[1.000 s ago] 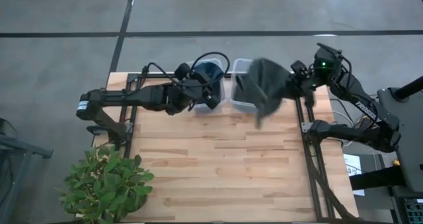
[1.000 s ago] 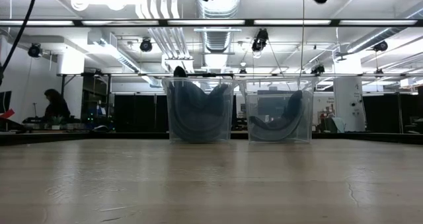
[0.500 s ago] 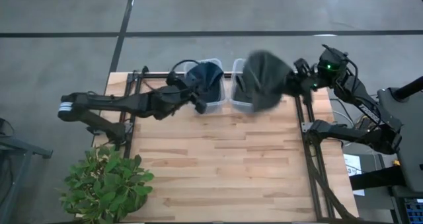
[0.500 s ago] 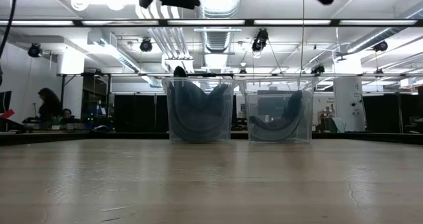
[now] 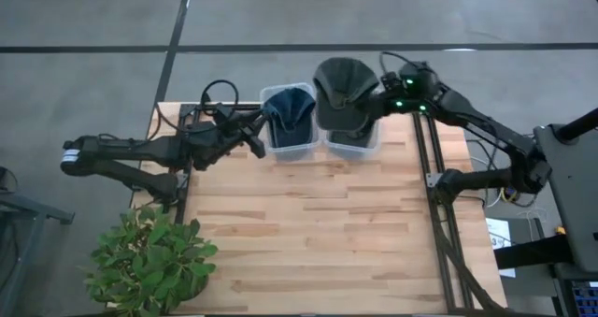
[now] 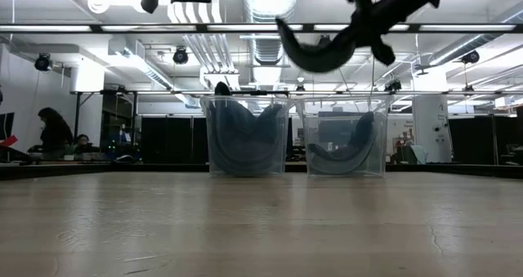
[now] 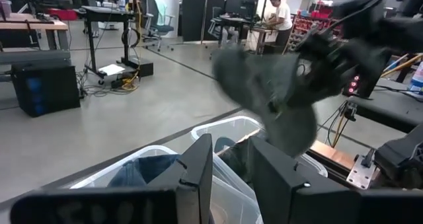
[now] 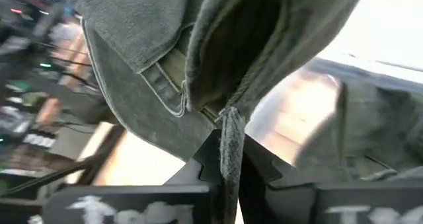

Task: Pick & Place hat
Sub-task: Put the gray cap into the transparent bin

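A dark grey cap (image 5: 344,91) hangs from my right gripper (image 5: 381,102), high over the right clear bin (image 5: 363,143) at the table's far edge. In the low view the cap (image 6: 323,52) swings well above both bins. The right bin (image 6: 344,138) has another dark cap lying in it. The left bin (image 5: 288,135) holds a blue cap (image 5: 288,105). My left gripper (image 5: 255,141) is open and holds nothing. It hovers just left of the left bin, and in its wrist view its fingers (image 7: 200,163) frame both bins. My right gripper (image 8: 228,164) is shut on the grey cap. A narrow strap or fold at the cap's rim (image 8: 231,135) is pinched between the two fingers. The fingers slant down from the table's right side. The cap is lifted clear and hangs tilted, with its hollow toward the wrist camera.
A potted plant (image 5: 149,261) stands at the table's near left corner. Black frame rails run along the table's right side (image 5: 439,214) and left side (image 5: 182,181). The wooden tabletop (image 5: 308,233) lies nearer than the bins. People show in the room behind (image 6: 51,130).
My right gripper has carried the grey cap a short way down and toward the left and far side, until it hangs over the right bin; the cap swung and turned on the way. My left arm has drawn back from the left bin toward the table's left edge.
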{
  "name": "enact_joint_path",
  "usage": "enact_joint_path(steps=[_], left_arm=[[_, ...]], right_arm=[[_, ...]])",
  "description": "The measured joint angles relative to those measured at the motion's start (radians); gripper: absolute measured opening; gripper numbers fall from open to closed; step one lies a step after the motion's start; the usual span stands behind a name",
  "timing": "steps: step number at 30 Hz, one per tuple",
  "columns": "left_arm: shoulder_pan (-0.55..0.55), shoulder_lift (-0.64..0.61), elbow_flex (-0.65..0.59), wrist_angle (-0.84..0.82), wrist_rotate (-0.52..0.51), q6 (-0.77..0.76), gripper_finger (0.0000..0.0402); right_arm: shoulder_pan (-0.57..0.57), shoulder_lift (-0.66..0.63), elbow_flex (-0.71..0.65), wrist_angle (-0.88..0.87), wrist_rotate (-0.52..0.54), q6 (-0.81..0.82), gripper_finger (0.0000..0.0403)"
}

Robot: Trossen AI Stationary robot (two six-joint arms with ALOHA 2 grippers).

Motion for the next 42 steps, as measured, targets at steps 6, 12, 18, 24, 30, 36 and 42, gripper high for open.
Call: enact_joint_path(steps=[6, 12, 18, 24, 30, 36, 42], left_arm=[[-0.003, -0.014, -0.005, -0.001, 0.013, 0.0, 0.0092], [-0.003, -0.013, -0.005, -0.03, 0.031, 0.006, 0.0092], [-0.003, -0.013, -0.005, -0.038, 0.031, 0.013, 0.0092], [-0.003, -0.013, -0.005, -0.038, 0.031, 0.034, 0.0092], [-0.003, -0.013, -0.005, -0.038, 0.031, 0.036, 0.0092], [-0.003, -0.013, -0.005, -0.038, 0.05, 0.037, 0.0092], [-0.003, -0.013, -0.005, -0.038, 0.058, 0.037, 0.0092]], right_arm=[[-0.043, 0.109, -0.001, -0.018, 0.011, -0.005, 0.0017], [-0.056, 0.108, -0.002, -0.143, 0.113, -0.006, 0.0017], [-0.062, 0.056, -0.003, -0.198, 0.173, 0.04, 0.0017], [-0.061, 0.058, -0.011, -0.252, 0.176, 0.09, 0.0018], [-0.062, 0.063, -0.042, -0.242, 0.183, 0.092, 0.0018], [-0.061, 0.063, -0.062, -0.238, 0.183, 0.092, 0.0031], [-0.061, 0.063, -0.074, -0.238, 0.181, 0.092, 0.0072]])
